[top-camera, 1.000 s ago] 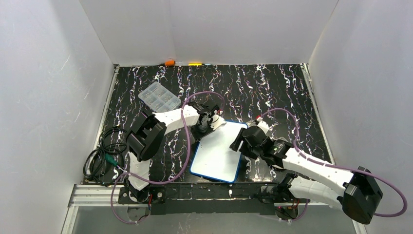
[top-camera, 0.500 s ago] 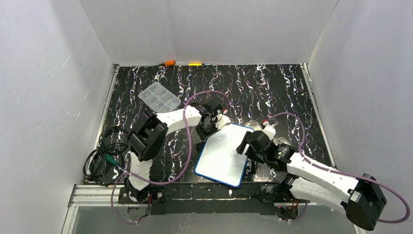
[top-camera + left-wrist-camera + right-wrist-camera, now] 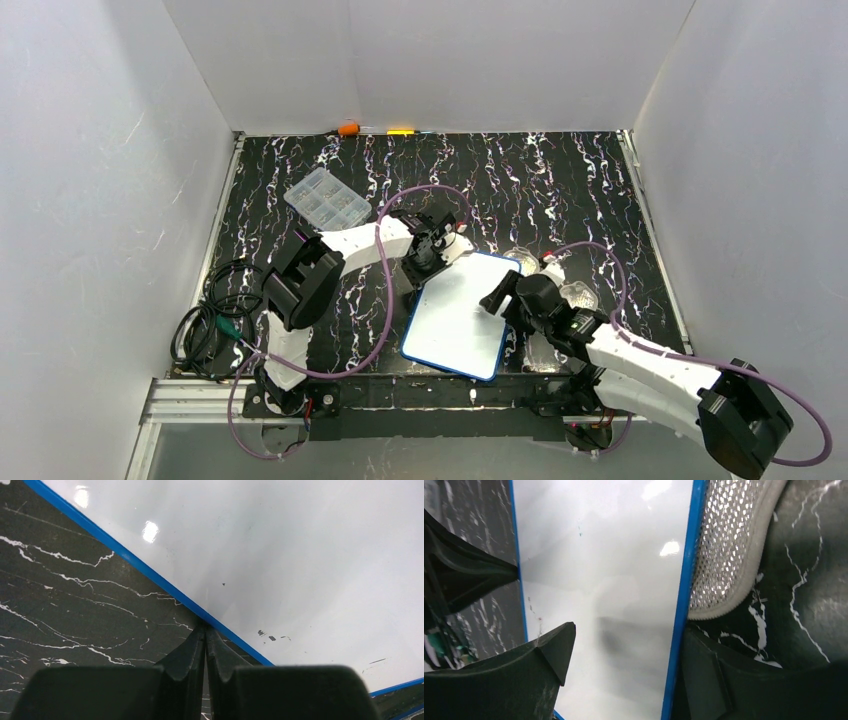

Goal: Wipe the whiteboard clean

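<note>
Flat white rectangular whiteboard with thin blue rim (image 3: 455, 318) lies on black marbled tabletop (image 3: 560, 190), centre-near, between both arms. Long axis runs near-left to far-right.

Left hand (image 3: 205, 630): closed on nothing, tips butted against far-left rim.

Right hand (image 3: 626, 637): open, straddling right rim, one finger over white face, other outside, near grey mesh oval pad (image 3: 724, 545). Right hand better placed over face.

Few dark specks (image 3: 265, 635) near left hand. No eraser discernible. Pad-under-board overlap unclear.
</note>
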Robot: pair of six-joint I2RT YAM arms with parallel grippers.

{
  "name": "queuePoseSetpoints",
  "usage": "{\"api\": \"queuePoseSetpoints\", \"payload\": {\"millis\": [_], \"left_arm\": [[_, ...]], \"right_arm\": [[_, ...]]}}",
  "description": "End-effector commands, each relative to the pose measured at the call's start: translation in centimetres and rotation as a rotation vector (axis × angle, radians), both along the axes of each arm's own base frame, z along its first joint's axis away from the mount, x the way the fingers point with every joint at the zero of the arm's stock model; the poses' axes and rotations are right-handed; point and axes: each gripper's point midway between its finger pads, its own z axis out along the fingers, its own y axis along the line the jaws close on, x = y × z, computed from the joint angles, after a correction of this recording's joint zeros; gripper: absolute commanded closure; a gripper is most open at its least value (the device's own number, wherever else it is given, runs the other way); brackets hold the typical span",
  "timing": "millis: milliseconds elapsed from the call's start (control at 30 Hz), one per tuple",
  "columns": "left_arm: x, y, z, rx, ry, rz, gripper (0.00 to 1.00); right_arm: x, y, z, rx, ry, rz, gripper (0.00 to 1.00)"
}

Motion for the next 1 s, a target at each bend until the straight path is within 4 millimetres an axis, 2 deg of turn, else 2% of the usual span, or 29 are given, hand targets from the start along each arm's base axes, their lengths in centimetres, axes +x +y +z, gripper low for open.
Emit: {"api": "queuePoseSetpoints", "payload": {"millis": [0, 100, 233, 333, 433, 467, 533, 567, 667, 767, 900, 967], "left_arm": [[-2.2, -0.1, -3.4, 0.004, 0.134, -0.003, 0.95], [-2.5, -0.1, -3.6, -0.004, 0.150, 0.001, 0.95], [-2.6, -0.2, -3.5, -0.011, 0.157, 0.004, 0.95], [-2.7, -0.5, -3.2, -0.021, 0.168, 0.005, 0.95], [-2.8, -0.8, -2.4, -0.034, 0.176, 0.011, 0.95], [-2.8, -0.9, -1.8, -0.043, 0.178, 0.013, 0.95], [-2.8, -0.9, -0.3, -0.070, 0.194, 0.029, 0.93], [-2.7, -0.9, 0.8, -0.088, 0.205, 0.039, 0.88], [-1.5, -0.5, 5.0, -0.180, 0.229, 0.111, 0.69], [0.3, 1.2, 8.8, -0.273, 0.223, 0.190, 0.41], [1.9, 4.1, 12.7, -0.355, 0.186, 0.279, 0.35], [2.3, 5.6, 13.6, -0.383, 0.173, 0.319, 0.34]], "right_arm": [[-0.1, 2.9, 0.3, 0.200, -0.024, 0.070, 0.20], [0.8, 4.3, 2.6, 0.276, -0.083, 0.096, 0.28], [2.0, 6.4, 6.2, 0.323, -0.143, 0.162, 0.46], [2.6, 7.7, 7.3, 0.326, -0.147, 0.199, 0.60], [3.1, 8.5, 7.7, 0.317, -0.137, 0.216, 0.85], [3.3, 8.5, 7.9, 0.308, -0.139, 0.218, 0.98], [3.7, 8.4, 8.8, 0.281, -0.157, 0.216, 0.99], [4.0, 8.3, 9.4, 0.264, -0.173, 0.215, 0.99], [4.8, 8.0, 12.0, 0.194, -0.214, 0.238, 0.99], [5.7, 8.5, 14.8, 0.122, -0.243, 0.288, 0.99], [6.7, 10.0, 17.8, 0.072, -0.261, 0.373, 0.99], [7.2, 10.8, 19.4, 0.079, -0.283, 0.393, 0.99]]}}
